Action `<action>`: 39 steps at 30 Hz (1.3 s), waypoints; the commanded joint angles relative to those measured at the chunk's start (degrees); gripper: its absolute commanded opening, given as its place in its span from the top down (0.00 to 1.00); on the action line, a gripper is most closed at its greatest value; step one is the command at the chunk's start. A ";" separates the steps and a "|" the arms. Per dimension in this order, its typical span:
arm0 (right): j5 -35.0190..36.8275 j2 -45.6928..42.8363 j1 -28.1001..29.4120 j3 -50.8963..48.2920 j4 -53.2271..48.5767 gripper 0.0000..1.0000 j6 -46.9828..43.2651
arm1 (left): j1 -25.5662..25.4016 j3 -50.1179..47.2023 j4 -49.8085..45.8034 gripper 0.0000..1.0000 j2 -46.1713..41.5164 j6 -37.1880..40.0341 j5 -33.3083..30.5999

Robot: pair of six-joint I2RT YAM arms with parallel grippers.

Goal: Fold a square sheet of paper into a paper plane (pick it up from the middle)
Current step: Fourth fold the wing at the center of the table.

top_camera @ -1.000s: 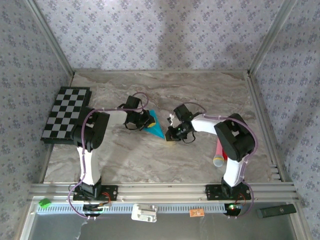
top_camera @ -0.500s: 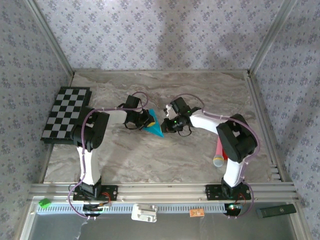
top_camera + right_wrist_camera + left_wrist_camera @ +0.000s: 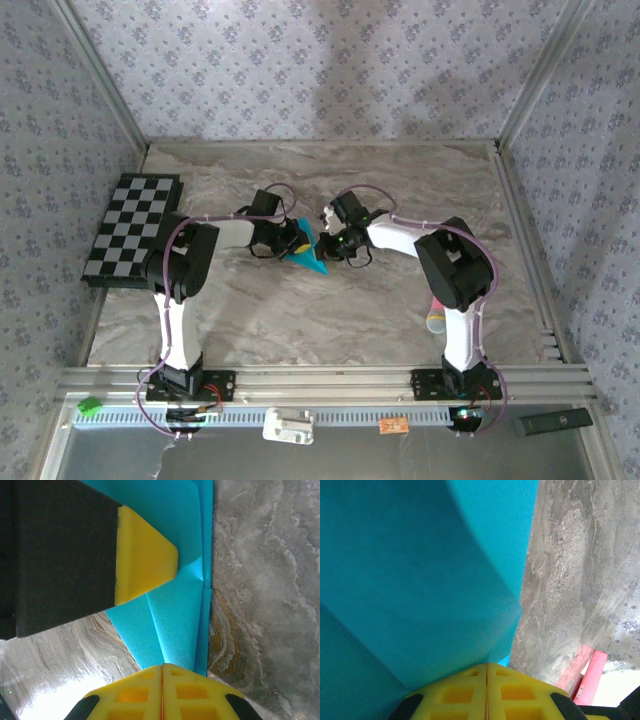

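Top external — left gripper (image 3: 297,240), right gripper (image 3: 323,243) closed, touching paper plane (image 3: 309,260)

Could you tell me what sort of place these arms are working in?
Probably a lab test cell: the left arm and right arm are bolted to an aluminium rail, and the marble-look tabletop is boxed in by patterned panels.

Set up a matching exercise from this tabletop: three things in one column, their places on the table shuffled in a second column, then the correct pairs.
Things:
1. checkered board
2. folded teal paper
3. pink-and-red stick

Places:
A. right side of the table
B. centre of the table
C. left edge of the table

Pairs: 1-C, 2-B, 3-A
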 commanded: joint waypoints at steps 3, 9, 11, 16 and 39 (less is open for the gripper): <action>-0.40 2.73 0.60 2.24 -2.18 0.91 0.50 | -0.32 0.49 -3.13 0.92 2.35 -0.46 -1.59; 0.84 3.66 0.61 1.70 -3.60 0.91 -0.09 | -0.32 0.85 -2.43 0.92 0.93 -1.28 -0.59; 1.89 3.91 0.53 1.25 -4.77 0.91 -0.54 | -0.31 1.31 -2.43 0.91 -0.34 -0.98 -0.18; 4.99 4.45 0.47 0.41 -7.76 0.91 -2.00 | -0.45 2.08 -3.11 0.88 -4.08 3.97 -0.55; 9.55 6.08 0.68 -0.36 -12.97 0.92 -3.45 | -1.66 3.03 -8.81 0.91 2.48 12.05 -6.99</action>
